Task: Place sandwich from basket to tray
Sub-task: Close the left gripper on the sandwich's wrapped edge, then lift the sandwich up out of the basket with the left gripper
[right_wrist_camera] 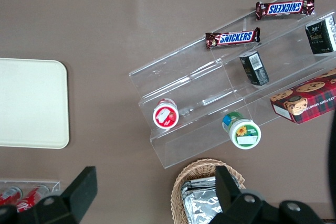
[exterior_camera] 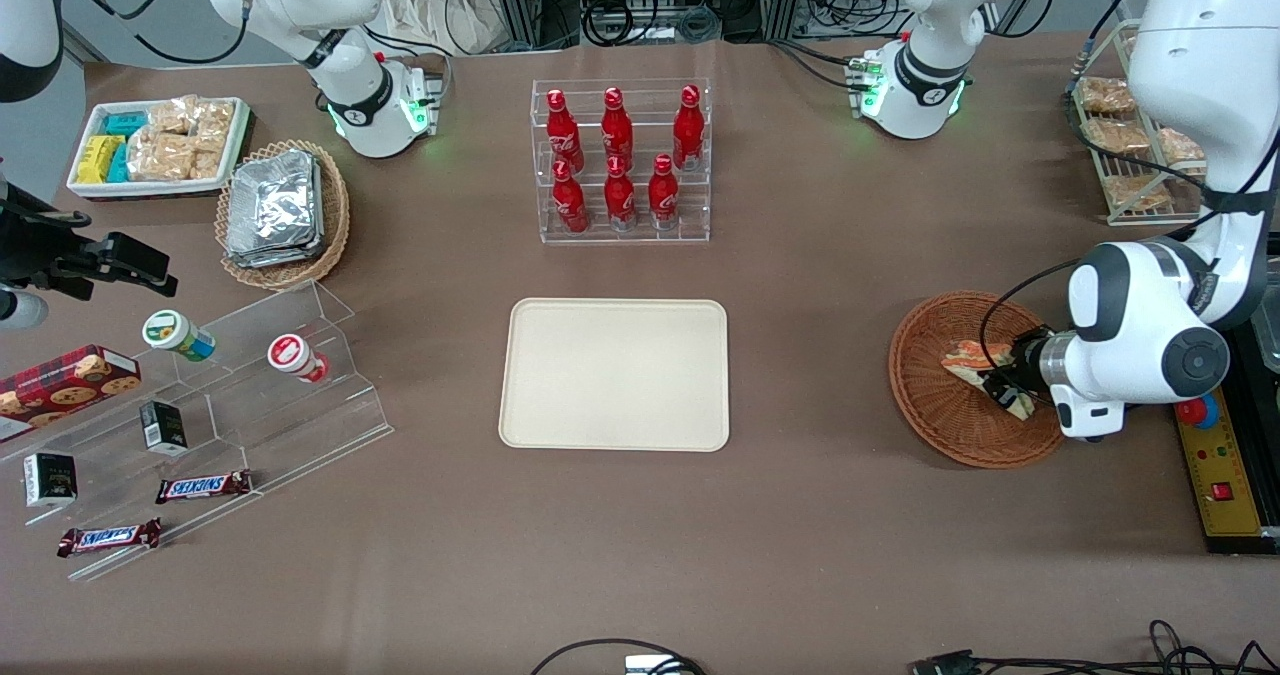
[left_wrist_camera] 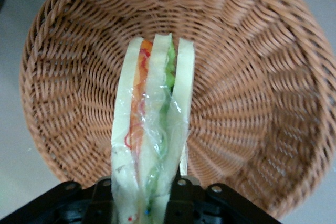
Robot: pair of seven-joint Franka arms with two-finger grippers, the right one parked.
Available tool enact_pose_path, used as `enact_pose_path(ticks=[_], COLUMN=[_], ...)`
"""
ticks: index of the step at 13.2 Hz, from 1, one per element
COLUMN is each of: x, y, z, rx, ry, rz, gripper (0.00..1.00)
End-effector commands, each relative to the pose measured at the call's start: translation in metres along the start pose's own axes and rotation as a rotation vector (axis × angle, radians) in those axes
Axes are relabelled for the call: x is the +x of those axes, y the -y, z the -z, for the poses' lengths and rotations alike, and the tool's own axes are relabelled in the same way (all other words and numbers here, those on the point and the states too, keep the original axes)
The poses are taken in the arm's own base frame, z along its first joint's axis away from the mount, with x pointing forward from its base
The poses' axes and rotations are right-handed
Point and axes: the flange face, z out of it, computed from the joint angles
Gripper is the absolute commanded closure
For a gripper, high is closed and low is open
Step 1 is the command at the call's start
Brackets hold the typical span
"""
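The end effector [left_wrist_camera: 143, 203] pinches the sandwich [left_wrist_camera: 152, 129] at its wrapped lower end, the wedge standing over the basket [left_wrist_camera: 252, 103], seemingly just clear of the weave. The slick wrap is the worry — a narrow hold could let it twist or slide out during the carry. The tray [exterior_camera: 615, 375] sits well apart, mid-worktop — a long sideways trip.

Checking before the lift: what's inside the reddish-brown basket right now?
Only the sandwich is inside the basket, with the gripper shut on its wrapped end. The weave around it is bare; the patch under the sandwich and fingers is covered.
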Motion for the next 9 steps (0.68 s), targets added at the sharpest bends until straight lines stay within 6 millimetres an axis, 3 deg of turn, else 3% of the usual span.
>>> enact_pose_path(ticks=[1, 6, 9], x=[-0.025, -0.047, -0.087], y=[-0.026, -0.043, -0.07], z=[0.052, 0.135, 0.146], rx=[0.034, 0.014, -0.015], ry=[-0.018, -0.044, -0.056], rz=[-0.067, -0.428, -0.678], gripper=[1.0, 1.0, 1.0])
